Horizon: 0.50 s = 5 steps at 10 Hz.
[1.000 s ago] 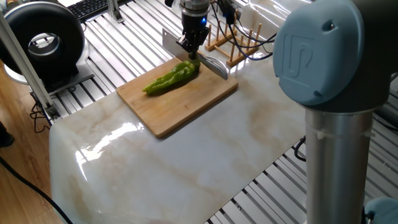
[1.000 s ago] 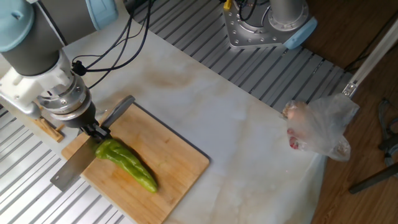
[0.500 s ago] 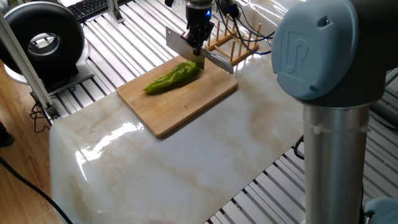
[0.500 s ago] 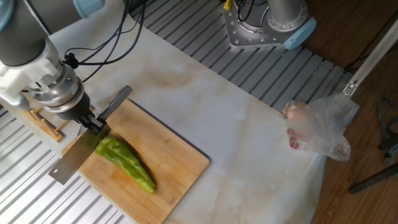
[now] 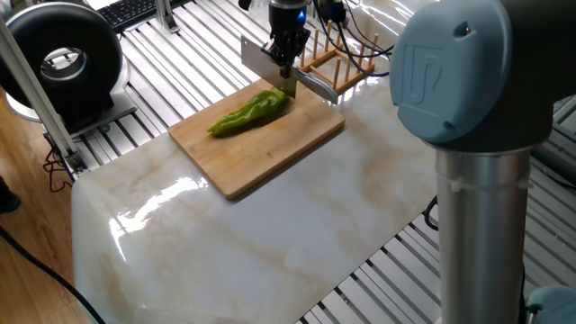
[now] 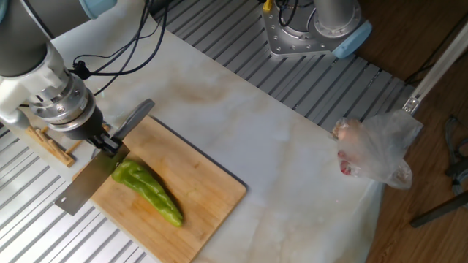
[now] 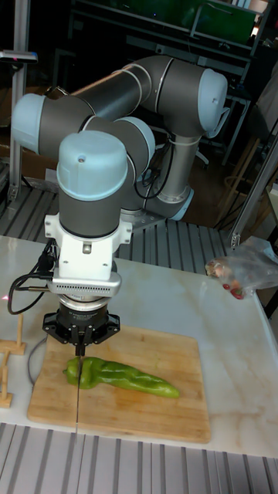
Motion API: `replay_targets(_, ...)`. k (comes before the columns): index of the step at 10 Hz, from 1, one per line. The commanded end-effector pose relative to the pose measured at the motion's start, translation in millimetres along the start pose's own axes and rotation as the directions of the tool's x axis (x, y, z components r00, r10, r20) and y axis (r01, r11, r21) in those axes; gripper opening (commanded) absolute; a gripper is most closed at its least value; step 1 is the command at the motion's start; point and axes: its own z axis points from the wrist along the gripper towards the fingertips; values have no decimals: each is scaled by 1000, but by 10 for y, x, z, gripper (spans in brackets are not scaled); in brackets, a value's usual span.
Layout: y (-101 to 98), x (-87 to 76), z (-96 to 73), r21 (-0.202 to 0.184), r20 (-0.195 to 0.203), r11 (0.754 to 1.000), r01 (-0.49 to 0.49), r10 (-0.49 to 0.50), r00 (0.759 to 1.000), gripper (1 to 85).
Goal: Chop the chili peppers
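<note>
1. The white marble-look table (image 5: pixel 270 234) carries everything.
2. The rectangular bamboo cutting board (image 5: pixel 270 148) lies flat, protecting the table from the blade.
3. My flat steel knife (image 6: pixel 84 188) hangs edge-down across the pepper's stem end, ready to slice.
4. The long wrinkled light-green chili pepper (image 6: pixel 150 191) lies whole on the board.
5. My pincer (image 6: pixel 111 150) is clamped on the knife's blade, near the handle.

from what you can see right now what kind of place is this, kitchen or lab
Most likely a robotics lab staged as a kitchen counter. The arm is bolted to a slatted aluminium frame, with a keyboard behind, while a marble-look top carries a cutting board and a chili pepper.
</note>
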Motion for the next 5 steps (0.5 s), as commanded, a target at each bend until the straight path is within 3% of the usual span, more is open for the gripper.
replay_targets(1,37,22,4,-15,-4,1000,11,-11,1000,13)
replay_targets(5,12,74,115,-6,7,1000,2,-2,1000,13)
